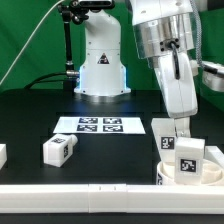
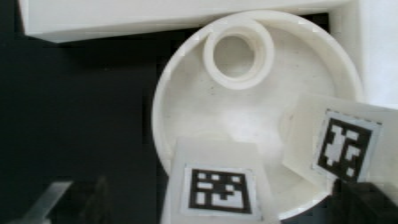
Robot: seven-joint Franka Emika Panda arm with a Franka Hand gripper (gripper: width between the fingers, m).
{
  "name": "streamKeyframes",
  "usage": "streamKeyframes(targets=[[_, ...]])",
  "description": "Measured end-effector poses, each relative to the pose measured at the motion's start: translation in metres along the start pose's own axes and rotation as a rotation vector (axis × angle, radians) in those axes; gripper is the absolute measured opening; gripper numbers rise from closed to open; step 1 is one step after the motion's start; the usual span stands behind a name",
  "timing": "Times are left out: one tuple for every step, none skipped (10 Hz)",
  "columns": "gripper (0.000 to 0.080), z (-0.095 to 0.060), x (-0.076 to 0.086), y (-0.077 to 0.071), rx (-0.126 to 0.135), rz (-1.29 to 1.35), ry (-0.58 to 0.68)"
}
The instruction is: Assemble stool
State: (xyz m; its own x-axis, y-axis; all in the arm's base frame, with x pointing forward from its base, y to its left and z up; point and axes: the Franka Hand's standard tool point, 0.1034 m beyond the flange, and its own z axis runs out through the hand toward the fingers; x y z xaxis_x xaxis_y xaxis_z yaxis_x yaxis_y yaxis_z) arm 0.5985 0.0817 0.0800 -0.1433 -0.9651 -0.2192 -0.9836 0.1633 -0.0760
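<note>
The round white seat (image 2: 214, 110) lies with its underside up against the white bar at the table's front, on the exterior view's right (image 1: 170, 178). One leg socket (image 2: 237, 50) shows as a raised ring. A white tagged leg (image 2: 222, 188) stands on the seat between my fingers (image 2: 365, 195), with a gap on each side. A second tagged leg (image 2: 347, 140) stands beside it. In the exterior view the gripper (image 1: 180, 130) hangs just above the two legs (image 1: 188, 158) (image 1: 165, 135). Another leg (image 1: 60, 150) lies loose on the table left of the middle.
The marker board (image 1: 98, 125) lies mid-table in front of the robot base (image 1: 100, 65). A white bar (image 1: 90, 198) edges the table's front and also shows in the wrist view (image 2: 160, 18). A white piece (image 1: 2, 155) sits at the far left edge.
</note>
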Motion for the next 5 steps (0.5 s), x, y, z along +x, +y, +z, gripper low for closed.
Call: streamKeyframes(targets=[[0.0646,-0.004,-0.003,0.000,-0.009,-0.040,-0.006],[0.0646,-0.012,-0.007,-0.002,-0.006,-0.054,-0.012],[0.0648,-0.014,-0.008,-0.003,0.000,-0.097,-0.014],[0.0648,-0.013,-0.008,-0.003,-0.002,-0.208,-0.012],[0.0648,-0.013,-0.008,-0.002,-0.002,-0.284,-0.012]])
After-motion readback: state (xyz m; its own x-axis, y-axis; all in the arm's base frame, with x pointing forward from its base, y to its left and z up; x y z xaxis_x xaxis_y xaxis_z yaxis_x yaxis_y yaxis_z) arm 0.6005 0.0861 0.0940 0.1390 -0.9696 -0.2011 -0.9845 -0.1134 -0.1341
